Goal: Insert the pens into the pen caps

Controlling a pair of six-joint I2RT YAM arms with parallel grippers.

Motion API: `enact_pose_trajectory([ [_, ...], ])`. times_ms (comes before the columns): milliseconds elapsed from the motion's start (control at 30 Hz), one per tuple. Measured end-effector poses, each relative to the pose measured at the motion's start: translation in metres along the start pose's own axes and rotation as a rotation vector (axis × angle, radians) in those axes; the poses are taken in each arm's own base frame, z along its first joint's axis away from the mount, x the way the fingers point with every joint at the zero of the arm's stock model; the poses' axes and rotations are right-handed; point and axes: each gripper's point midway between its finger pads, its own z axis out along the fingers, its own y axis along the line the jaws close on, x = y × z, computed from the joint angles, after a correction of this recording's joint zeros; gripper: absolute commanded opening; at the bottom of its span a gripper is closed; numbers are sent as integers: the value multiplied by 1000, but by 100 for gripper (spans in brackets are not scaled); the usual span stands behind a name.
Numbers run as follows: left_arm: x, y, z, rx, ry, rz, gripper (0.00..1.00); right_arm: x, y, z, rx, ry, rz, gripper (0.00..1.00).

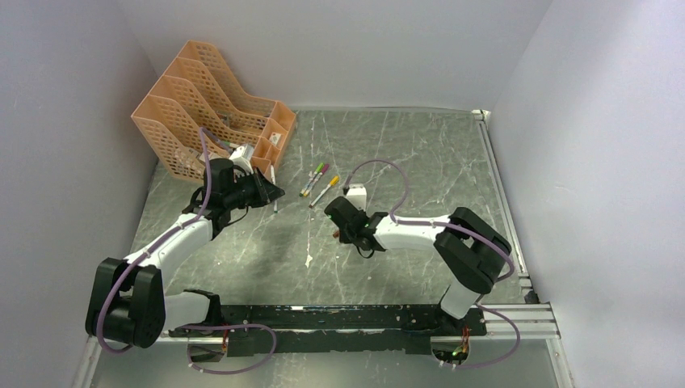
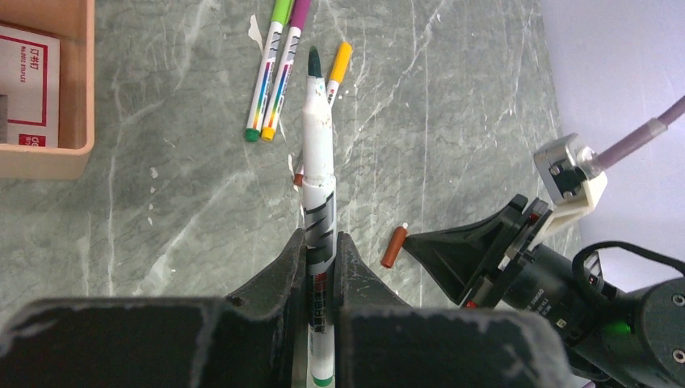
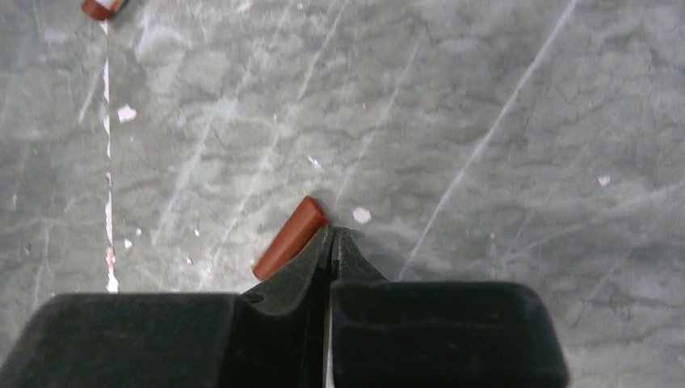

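- Left gripper (image 2: 321,246) clamped on pen (image 2: 317,153). Dark green tip is bare and pointed to 12 o'clock in left wrist view.
- Right gripper (image 3: 333,236) pressed together, nothing held between fingers.
- Orange cap (image 3: 289,238) seen just beside right gripper tip at 10 o'clock, touching it. It is at 4 o'clock of held pen, apart from it.
- Three capped pens (image 2: 284,73) laid on tabletop (image 1: 420,153) past bare tip, at 12 o'clock. Yellow-capped one is nearest.
- Orange rack (image 1: 202,97) stood at 10 o'clock in top view, near left gripper.
- White scrap (image 1: 308,260) laid between arms.
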Motion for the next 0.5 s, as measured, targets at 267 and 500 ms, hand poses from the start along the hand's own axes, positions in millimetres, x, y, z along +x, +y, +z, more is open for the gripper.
enact_pose_trajectory([
  [267,0,0,0,0,1,2,7,-19,11,16,-14,-20,-6,0],
  [500,2,2,2,-4,9,0,7,-30,12,11,-6,-58,17,41],
])
